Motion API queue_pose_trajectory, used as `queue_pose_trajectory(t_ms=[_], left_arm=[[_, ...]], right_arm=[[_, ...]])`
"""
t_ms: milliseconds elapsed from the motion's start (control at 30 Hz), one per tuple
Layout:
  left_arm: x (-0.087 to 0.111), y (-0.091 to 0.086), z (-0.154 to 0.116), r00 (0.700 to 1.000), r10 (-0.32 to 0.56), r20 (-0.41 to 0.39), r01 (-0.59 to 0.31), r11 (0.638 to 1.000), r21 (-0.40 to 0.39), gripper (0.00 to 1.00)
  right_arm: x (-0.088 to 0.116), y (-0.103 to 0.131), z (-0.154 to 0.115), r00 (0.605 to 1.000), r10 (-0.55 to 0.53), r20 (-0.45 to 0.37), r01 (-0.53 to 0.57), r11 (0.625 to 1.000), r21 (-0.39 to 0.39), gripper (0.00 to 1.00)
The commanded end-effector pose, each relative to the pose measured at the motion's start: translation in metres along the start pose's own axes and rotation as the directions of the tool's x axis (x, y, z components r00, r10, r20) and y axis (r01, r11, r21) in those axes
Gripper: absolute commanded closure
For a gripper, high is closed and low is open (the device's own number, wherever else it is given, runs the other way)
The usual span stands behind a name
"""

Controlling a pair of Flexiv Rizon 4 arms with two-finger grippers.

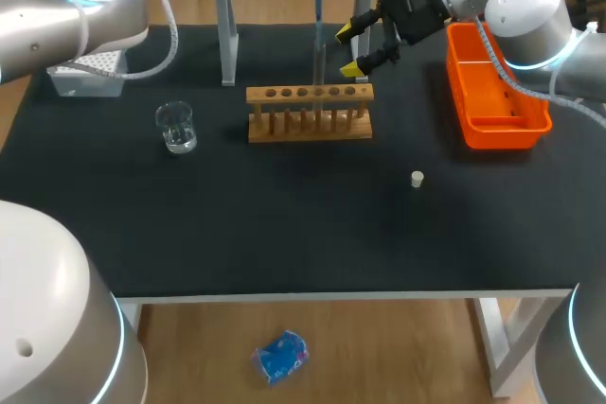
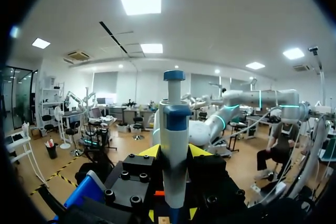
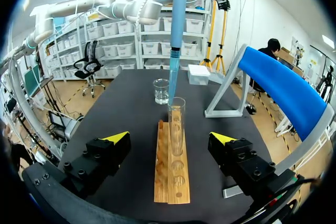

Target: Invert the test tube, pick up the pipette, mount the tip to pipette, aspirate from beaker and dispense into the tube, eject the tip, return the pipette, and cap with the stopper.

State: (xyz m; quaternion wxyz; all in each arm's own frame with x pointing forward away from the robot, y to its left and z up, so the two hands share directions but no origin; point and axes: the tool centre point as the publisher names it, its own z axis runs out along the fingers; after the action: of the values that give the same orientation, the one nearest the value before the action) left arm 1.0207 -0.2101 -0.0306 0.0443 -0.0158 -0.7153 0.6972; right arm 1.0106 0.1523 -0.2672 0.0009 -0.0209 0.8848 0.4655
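White stopper lies lower right of centre on the black table. Left gripper clamps the pipette over the test tube in the wooden rack, upper centre. The right gripper sits just right of it, fingers apart.

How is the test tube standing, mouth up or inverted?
Mouth up: the test tube stands upright in the rack, rim open beneath the pipette.

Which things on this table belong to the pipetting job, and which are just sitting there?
Job: pipette, test tube, wooden rack, beaker, stopper, tip box, blue stand.
Lying about, likely: orange bin.
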Motion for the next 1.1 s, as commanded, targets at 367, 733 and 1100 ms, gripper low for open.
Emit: queue_pose_trajectory(t_ms=[367,733,1100], left_arm=[[-0.0087,0.0029,0.0036,1.0,-0.001,-0.021,0.002,0.999,0.041,1.0],[-0.0123,0.0049,0.0042,1.0,0.015,-0.01,-0.015,0.999,0.049,1.0],[-0.0135,0.0024,-0.0018,0.996,0.088,0.035,-0.089,0.996,0.03,1.0]], right_arm=[[0.0002,-0.0001,-0.0005,1.0,0.0,0.0,0.0,1.0,0.001,0.0],[0.0002,-0.0001,-0.0005,1.0,0.0,0.0,0.0,1.0,0.001,0.0],[0.0002,-0.0001,-0.0005,1.0,0.0,0.0,0.0,1.0,0.001,0.0]])
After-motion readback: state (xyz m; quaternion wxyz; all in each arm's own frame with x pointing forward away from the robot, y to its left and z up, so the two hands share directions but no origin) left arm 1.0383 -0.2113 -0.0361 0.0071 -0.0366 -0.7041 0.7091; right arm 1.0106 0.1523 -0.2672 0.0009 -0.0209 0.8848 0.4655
